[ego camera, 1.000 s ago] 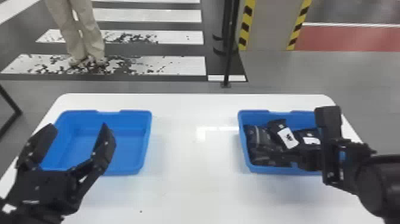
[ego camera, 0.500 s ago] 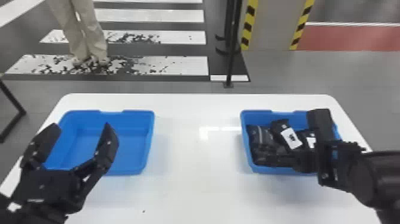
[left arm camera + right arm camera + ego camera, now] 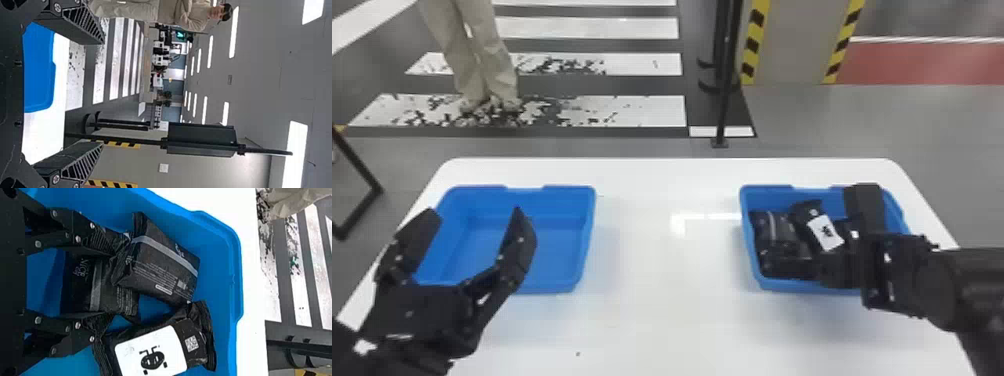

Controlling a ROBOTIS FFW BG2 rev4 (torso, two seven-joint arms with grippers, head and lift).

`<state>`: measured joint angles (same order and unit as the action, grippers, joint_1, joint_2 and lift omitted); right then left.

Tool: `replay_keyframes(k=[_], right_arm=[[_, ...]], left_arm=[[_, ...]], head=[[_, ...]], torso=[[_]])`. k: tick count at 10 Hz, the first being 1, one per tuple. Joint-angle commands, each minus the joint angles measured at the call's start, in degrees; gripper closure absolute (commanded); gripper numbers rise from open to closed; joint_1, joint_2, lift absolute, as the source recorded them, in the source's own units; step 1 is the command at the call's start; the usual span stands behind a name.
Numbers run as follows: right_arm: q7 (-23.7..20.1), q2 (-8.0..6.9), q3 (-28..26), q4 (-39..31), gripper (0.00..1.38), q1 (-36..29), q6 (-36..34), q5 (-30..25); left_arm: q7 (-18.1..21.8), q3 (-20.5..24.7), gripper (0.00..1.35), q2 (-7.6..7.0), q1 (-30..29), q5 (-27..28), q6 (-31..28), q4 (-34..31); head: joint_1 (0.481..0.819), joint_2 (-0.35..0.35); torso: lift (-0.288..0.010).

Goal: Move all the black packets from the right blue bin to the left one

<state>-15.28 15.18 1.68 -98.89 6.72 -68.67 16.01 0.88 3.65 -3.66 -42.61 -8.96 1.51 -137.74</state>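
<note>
Over the open blue plastic bin at the right (image 3: pixel 767 188), shifted inward toward the packets since a second ago, with the black right gripper (image 3: pixel 105 284) now down among the glossy black packets. Held apart, with flat black fingers on either side of a dark packet with a pale band (image 3: pixel 96 295); too close to tell about firm contact, so not to be counted as a grasp. Just beyond, lying partly over that same packet, a black packet with a silver stripe (image 3: pixel 162 266); beside both, a black packet with a white label (image 3: pixel 152 352). For the task, probably a move from approach to pick-up, at an early stage, with every packet in sight in the source bin. Next, likely best to close squarely on the banded packet and lift gently, to avoid dragging up or tipping over the striped neighbour. Across the white table (image 3: pixel 662 300), at the near side of the matching blue plastic bin at the left (image 3: pixel 569 188), waiting with fingers spread wide and nothing between: the black left gripper (image 3: pixel 475 214), apparently without a part in this pick.
</note>
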Motion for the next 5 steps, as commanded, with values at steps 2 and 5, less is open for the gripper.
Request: replay_keyframes(k=[2, 5], right_arm=[[0.0, -0.51, -2.0, -7.8, 1.13, -4.0, 3.1, 2.0], [0.0, -0.95, -7.4, -19.7, 1.13, -9.7, 4.1, 5.0]], left_arm=[[0.0, 0.1, 0.12, 0.05, -0.1, -0.1, 0.3, 0.0], [-0.2, 0.1, 0.12, 0.14, -0.1, -0.8, 1.0, 0.0]], head=[[0.695, 0.034], [0.695, 0.045]], torso=[[-0.14], [-0.14]])
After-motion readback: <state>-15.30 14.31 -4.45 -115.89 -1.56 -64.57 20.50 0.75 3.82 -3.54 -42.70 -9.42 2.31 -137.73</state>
